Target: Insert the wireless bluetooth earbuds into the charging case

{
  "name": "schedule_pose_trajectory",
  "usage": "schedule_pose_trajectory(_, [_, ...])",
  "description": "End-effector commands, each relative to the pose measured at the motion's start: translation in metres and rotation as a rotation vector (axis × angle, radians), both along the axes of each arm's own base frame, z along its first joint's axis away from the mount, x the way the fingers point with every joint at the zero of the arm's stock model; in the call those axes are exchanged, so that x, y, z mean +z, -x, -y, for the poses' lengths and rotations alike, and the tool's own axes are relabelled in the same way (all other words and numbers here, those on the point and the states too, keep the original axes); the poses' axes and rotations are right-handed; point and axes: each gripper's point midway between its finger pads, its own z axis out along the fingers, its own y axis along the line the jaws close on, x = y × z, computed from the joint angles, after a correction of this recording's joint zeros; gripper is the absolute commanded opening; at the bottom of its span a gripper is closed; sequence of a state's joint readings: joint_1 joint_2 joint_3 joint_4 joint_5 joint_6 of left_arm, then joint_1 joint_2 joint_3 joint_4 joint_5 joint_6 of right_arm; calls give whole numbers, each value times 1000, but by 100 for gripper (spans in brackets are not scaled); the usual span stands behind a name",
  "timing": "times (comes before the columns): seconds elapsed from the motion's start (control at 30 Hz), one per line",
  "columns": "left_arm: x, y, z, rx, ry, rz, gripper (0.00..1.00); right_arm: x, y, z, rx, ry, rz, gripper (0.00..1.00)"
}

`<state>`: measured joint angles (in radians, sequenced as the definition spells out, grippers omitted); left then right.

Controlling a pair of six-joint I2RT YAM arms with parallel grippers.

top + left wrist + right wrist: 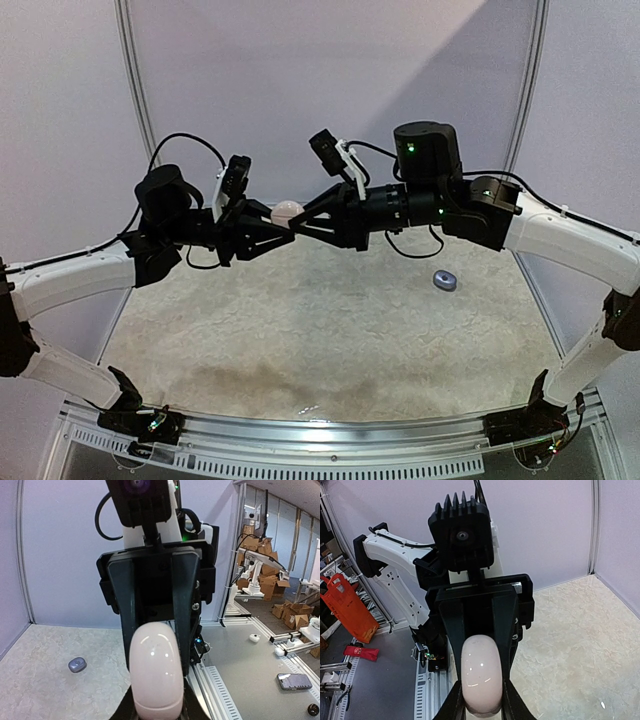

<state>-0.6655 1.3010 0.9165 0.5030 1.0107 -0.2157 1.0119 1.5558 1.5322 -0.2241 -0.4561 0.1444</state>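
The left end effector [279,219] is closed on one end of a smooth, pale pink-white oval charging case [287,210]. The right end effector [299,221] is closed on the other end. The charging case is held up in the air between the two, well above the speckled beige desk [330,330].

No bud is held by either end effector. So the step in hand is judged to be getting the charging case ready, most likely to be opened. For the next move, the charging case would have to be kept firm by one end effector while the lid is lifted by the other. Then a bud would have to be fetched.

The wireless bluetooth earbuds cannot be picked out for sure. Some tiny pale specks [308,408] are seen on the desk near its front edge, but they are too small to tell. A small grey-blue oval thing [444,281] lies on the desk to the right, well apart from the charging case. It cannot be told if that is a bud or another case.

A thin lid line is seen on the charging case. Its ends are hidden by the black fingers [502,630], and each wrist view cuts off its own fingers at the bottom.
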Motion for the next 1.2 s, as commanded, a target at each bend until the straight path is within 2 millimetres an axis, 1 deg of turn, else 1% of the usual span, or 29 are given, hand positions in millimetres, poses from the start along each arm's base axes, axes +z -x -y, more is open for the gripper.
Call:
schedule_pose_trajectory(0.0, [10, 4, -2, -4, 31, 75, 0, 12, 5, -5, 24, -34, -27, 14])
schedule_pose_trajectory(0.07, [9, 3, -2, 0, 30, 73, 0, 12, 7, -5, 28, -36, -29, 11])
schedule_pose_trajectory(0.17, [9, 1, -2, 13, 28, 66, 0, 10, 7, -5, 29, -27, -31, 11])
schedule_pose_trajectory(0.33, [10, -3, -1, 31, 29, 49, 0, 7, 4, -4, 15, -10, -30, 22])
schedule_pose_trajectory(0.4, [10, -5, -1, 43, 29, 40, 0, 8, 3, -3, 9, -14, -26, 23])
schedule_pose_trajectory(0.57, [5, -14, 0, 89, 12, 15, 0, 10, 4, -3, 12, -17, -33, 8])
schedule_pose_trajectory(0.6, [3, -16, 0, 101, 5, 13, 3, 9, 4, -2, 9, -13, -38, 6])
schedule_pose_trajectory(0.63, [0, -19, 0, 116, -6, 4, 9, 8, 3, -2, 5, -10, -45, 5])
schedule_pose_trajectory(0.73, [-8, -27, 0, 167, -32, 4, 31, 4, -1, 2, -17, -4, -69, 2])
schedule_pose_trajectory(0.83, [-12, -30, -1, 186, -48, 9, 48, 2, -7, 8, -47, -12, -95, 0])
schedule_pose_trajectory(0.9, [-15, -30, -1, 189, -56, 14, 56, 1, -10, 13, -65, -19, -108, 0])
schedule_pose_trajectory(1.0, [-20, -31, -1, 196, -75, 19, 71, -3, -18, 22, -102, -18, -127, 0])
schedule_pose_trajectory(1.03, [-23, -33, -2, 206, -85, 21, 79, -8, -23, 26, -121, -10, -154, 0])
schedule_pose_trajectory(1.13, [-31, -41, -4, 262, -119, 27, 97, -34, -40, 43, -192, 20, -266, 0])
schedule_pose_trajectory(1.17, [-35, -46, -5, 289, -133, 30, 99, -47, -46, 49, -214, 34, -306, 0])
